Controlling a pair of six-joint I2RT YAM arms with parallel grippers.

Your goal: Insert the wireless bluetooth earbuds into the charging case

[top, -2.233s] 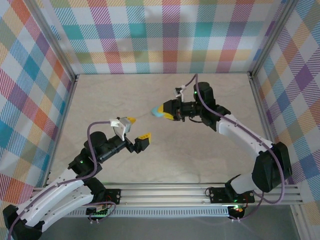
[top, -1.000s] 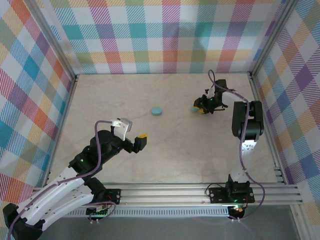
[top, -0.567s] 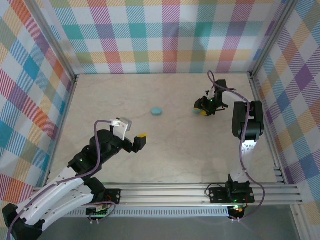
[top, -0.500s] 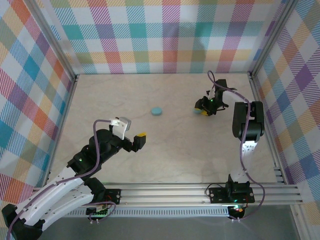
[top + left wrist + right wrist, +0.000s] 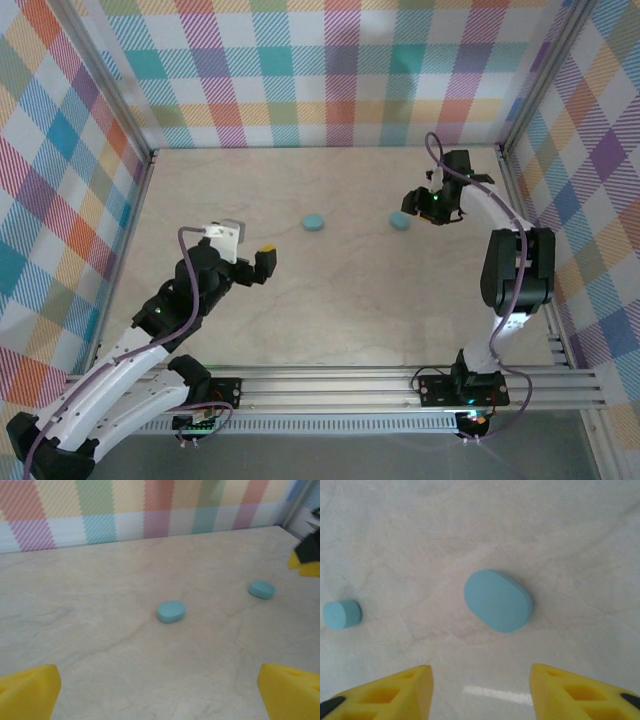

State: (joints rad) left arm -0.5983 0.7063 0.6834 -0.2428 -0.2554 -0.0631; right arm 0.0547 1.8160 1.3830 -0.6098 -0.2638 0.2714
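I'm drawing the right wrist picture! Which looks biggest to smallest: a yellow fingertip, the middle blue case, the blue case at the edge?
1. yellow fingertip, but it is nearest the camera and cut off.
2. middle blue case.
3. blue case at the edge; it lies farther away, so it may not really be smaller.

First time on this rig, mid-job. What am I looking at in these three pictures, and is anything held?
A left arm and a right arm are bolted at the near edge of the table, each ending in a two-finger gripper with yellow tips. The top picture looks down from above and behind them. The other two come from wrist cameras, so the yellow bits at the bottom are that arm's own fingers. On the table lie two pale blue round cases: the middle case and the right case. The left gripper is open, back from both. The right gripper is open just short of the right case, not touching it. Nothing is held.
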